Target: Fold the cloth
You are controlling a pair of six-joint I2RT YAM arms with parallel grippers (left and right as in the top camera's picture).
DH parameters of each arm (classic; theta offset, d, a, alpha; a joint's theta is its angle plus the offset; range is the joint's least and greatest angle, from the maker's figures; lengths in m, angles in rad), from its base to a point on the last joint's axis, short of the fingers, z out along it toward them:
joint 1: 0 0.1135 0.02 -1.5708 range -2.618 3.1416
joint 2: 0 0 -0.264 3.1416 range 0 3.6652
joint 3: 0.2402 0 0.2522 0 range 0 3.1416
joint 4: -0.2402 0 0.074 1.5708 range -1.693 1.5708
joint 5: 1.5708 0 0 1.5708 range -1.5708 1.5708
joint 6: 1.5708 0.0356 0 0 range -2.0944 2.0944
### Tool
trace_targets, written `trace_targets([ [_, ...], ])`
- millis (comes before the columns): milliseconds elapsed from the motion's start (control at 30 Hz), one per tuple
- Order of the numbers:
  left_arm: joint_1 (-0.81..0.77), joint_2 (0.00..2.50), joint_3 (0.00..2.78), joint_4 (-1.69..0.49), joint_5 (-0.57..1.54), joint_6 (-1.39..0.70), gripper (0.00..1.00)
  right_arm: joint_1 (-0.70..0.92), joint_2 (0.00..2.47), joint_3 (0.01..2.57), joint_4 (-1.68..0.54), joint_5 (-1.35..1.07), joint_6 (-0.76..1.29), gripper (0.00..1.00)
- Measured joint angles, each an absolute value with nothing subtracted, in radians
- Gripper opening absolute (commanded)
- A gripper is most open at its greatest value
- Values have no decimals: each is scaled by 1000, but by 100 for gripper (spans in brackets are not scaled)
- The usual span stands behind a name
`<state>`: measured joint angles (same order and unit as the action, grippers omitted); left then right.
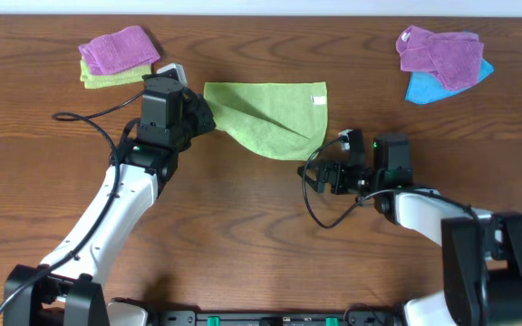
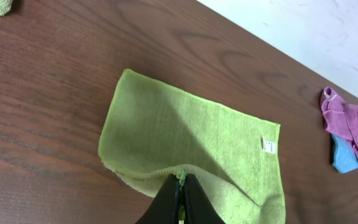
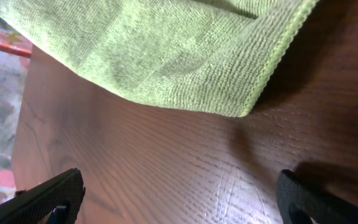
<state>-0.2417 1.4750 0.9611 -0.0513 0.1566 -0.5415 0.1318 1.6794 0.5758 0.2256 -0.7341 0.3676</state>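
Observation:
The lime-green cloth [image 1: 270, 116] lies at the table's middle back, its white tag [image 1: 317, 100] at the far right corner. One part is drawn over itself in a diagonal fold. My left gripper [image 1: 208, 118] is at the cloth's left side, shut on its hem. In the left wrist view the black fingers [image 2: 173, 198] pinch the stitched edge of the cloth [image 2: 185, 124], with the tag [image 2: 268, 144] beyond. My right gripper [image 1: 323, 165] stands open just off the near right corner. In the right wrist view that gripper [image 3: 179, 193] holds nothing, and the cloth [image 3: 166, 50] lies ahead of it.
A purple towel [image 1: 118, 47] sits on a paler yellow-green folded towel [image 1: 107, 78] at the back left. Purple towels [image 1: 442, 54] over a blue one [image 1: 422, 89] lie at the back right, also seen in the left wrist view [image 2: 350, 121]. Cables trail beside both arms.

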Motion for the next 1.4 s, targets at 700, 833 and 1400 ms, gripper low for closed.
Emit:
trace_targets([
  [700,-242,1475,961,-48,156,-542,6,208,1859,663,462,-778,454,99],
  [833,-242,1475,961,-48,156,-542,6,218,1868,681,455,-793,485,99],
  [1400,-242,1475,961,-48,126,-524,6,218,1907,878,1059,-1244,1113,99],
])
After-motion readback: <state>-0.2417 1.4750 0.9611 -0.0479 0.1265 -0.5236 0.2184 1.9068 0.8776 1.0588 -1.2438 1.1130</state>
